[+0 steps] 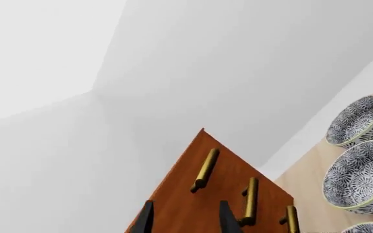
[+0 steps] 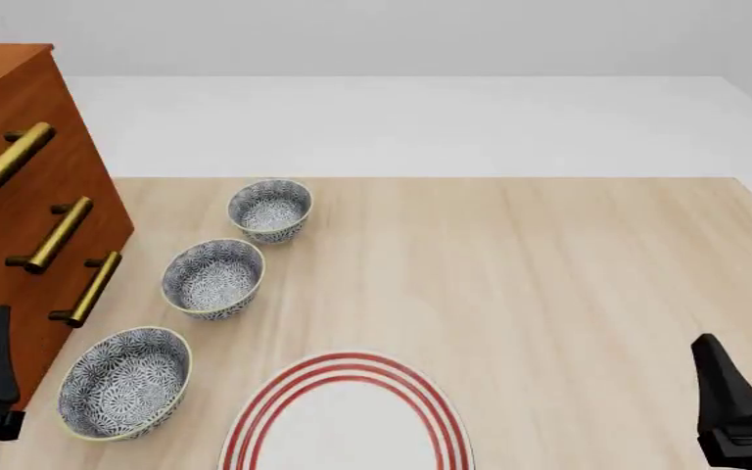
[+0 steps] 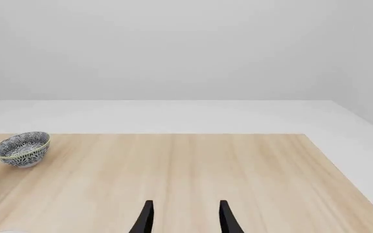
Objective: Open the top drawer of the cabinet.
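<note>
We've got the cabinet (image 2: 17,206) standing at the desk's (image 2: 546,274) left edge, and the top drawer (image 2: 11,117) is its highest, brass handle (image 2: 8,160) sticking out toward the desk's middle. Our left tool (image 1: 185,218) sits low near the desk's near-left corner, fingers spread and carrying nothing, well short of that handle. To do this cleanly we'd lift, square the fingers across the bar's middle, close firmly, then draw straight out along the drawer's travel; any sideways pull could bind it. Our right tool (image 3: 185,218) waits at the near-right corner, also released and empty. The left wrist view lines up all three handles ahead of the fingers, top one farthest along. The front view gives us the three patterned bowls (image 2: 212,277) in a row beside the cabinet and the red-ringed plate (image 2: 346,416) at the near edge; the right wrist view sees mostly bare desk
</note>
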